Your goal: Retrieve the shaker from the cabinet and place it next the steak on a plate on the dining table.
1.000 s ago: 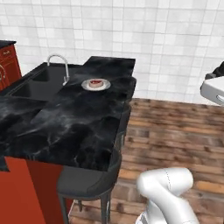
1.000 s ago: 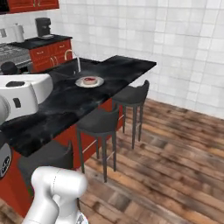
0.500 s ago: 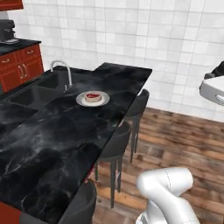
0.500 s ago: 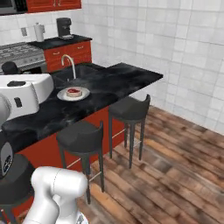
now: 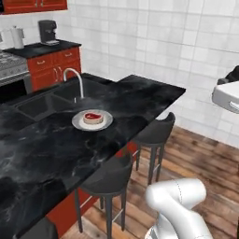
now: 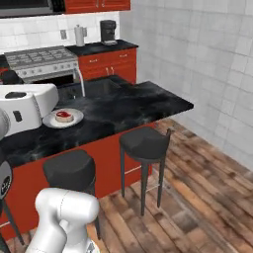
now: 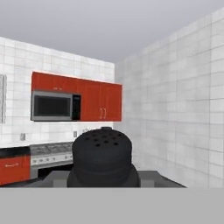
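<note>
The shaker [image 7: 101,153], a small black cylinder with a holed top, stands upright close in the hand view with my gripper [image 7: 103,182] shut on it. The fingers show on either side of it. The hand is raised well above the floor, beside the dining table [image 5: 140,93] [image 6: 133,101]. On that black marble top lies the light-grey plate [image 5: 77,122] [image 6: 49,121] with the steak [image 5: 92,117] [image 6: 64,116] in its middle. Plate and steak sit near the sink. Red wall cupboards [image 7: 99,101] hang on the far wall; I cannot tell which is the cabinet.
A sink with a curved tap [image 5: 74,77] is set in the island behind the plate. Black stools [image 5: 154,133] [image 6: 144,143] stand along its near side. A stove [image 6: 34,57], kettle [image 6: 79,35] and coffee machine [image 5: 46,31] line the back counter.
The base has driven and turned, so both base views shifted: the island is seen more from its stool side and the stove wall has come into view. The shaker stays in the grip.
</note>
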